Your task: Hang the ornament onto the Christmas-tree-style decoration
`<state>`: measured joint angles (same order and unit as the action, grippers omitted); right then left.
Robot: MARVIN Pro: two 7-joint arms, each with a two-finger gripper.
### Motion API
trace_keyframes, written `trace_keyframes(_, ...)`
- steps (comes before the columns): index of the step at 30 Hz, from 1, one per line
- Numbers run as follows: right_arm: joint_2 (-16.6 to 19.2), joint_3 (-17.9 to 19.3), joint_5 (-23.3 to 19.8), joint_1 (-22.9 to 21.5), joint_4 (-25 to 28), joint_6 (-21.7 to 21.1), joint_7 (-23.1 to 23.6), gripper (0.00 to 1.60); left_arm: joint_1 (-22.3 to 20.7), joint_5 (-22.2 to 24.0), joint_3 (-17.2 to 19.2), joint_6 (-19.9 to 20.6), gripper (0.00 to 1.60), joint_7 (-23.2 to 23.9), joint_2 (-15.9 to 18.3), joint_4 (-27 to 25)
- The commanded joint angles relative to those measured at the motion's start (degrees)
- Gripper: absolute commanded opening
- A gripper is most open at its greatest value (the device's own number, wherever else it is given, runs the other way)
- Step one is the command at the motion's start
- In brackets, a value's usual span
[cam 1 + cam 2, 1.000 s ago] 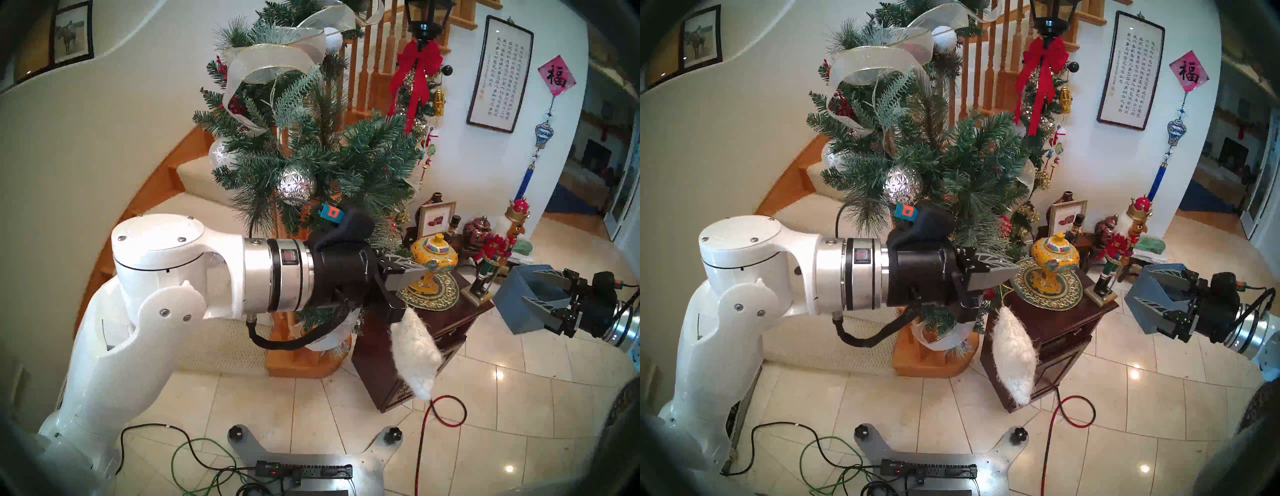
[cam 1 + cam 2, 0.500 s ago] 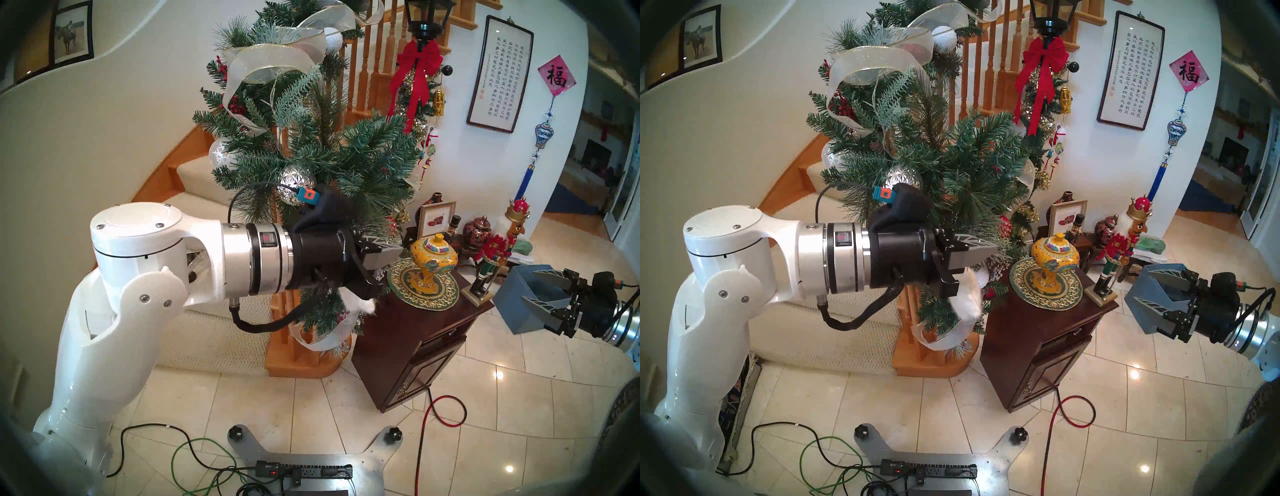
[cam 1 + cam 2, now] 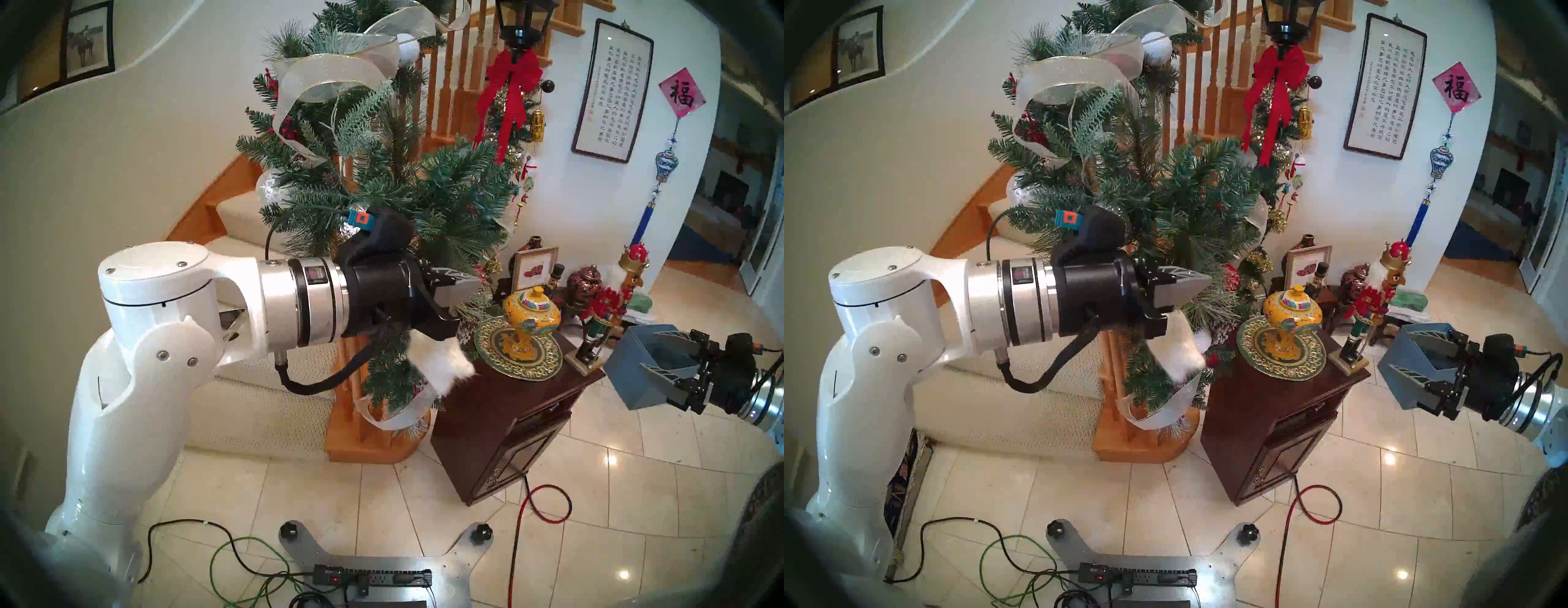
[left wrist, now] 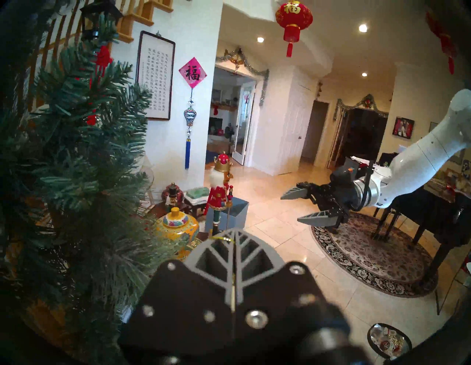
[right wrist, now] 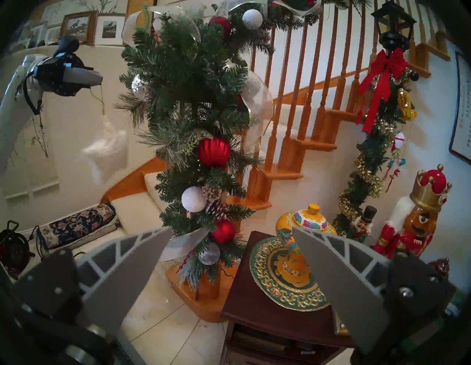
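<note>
Two grippers: left gripper (image 4: pixel 234 233) fingers pinched tight on gold string (image 5: pixel 98 98), white fuzzy star (image 5: pixel 107 150) dangling below, just beside green garland (image 5: pixel 188 102). Right gripper (image 5: pixel 230 235) fingers spread wide, empty, well apart near side table (image 3: pixel 509 407).

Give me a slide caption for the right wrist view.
Left gripper dangles white star ornament by its gold string beside the pine garland.
</note>
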<state>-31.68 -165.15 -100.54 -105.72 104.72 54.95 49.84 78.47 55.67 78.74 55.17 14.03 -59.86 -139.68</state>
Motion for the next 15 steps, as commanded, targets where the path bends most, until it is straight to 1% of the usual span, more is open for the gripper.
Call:
trace_keyframes(1,0.0,0.1,0.1,-0.2,0.0,0.1,5.7,1.60,-0.1,1.7,-0.6,-0.2,0.00,-1.6,-3.2,-0.3)
trace_keyframes(2,0.0,0.1,0.1,-0.2,0.0,0.1,5.7,1.60,-0.1,1.7,-0.6,-0.2,0.00,-1.6,-3.2,-0.3)
trace_keyframes(3,0.0,0.1,0.1,-0.2,0.0,0.1,5.8,1.60,0.1,2.1,-1.0,-0.2,0.00,-2.4,-4.1,-0.3)
trace_keyframes(7,0.0,0.1,0.1,-0.2,0.0,0.1,5.7,1.60,0.3,2.6,-1.5,-0.2,0.00,-3.8,-5.5,-0.3)
trace_keyframes(8,0.0,0.1,0.1,-0.2,0.0,0.1,5.8,1.60,0.5,3.0,-1.8,-0.2,0.00,-4.7,-6.4,-0.3)
trace_keyframes(9,0.0,0.1,0.1,-0.2,0.0,0.1,5.8,1.60,0.5,3.0,-1.8,-0.2,0.00,-4.7,-6.4,-0.3)
trace_keyframes(11,0.0,0.1,0.1,-0.2,0.0,0.1,5.9,1.60,1.0,3.5,-2.3,-0.5,0.00,-6.4,-7.8,-0.3)
trace_keyframes(13,-0.1,0.1,0.1,-0.2,0.0,0.1,5.9,1.60,1.2,3.7,-2.5,-0.6,0.00,-6.9,-8.3,-0.3)
trace_keyframes(15,-0.1,0.1,0.1,-0.2,0.0,0.1,5.7,1.60,2.0,4.4,-2.8,-1.0,0.00,-8.6,-9.9,-0.3)
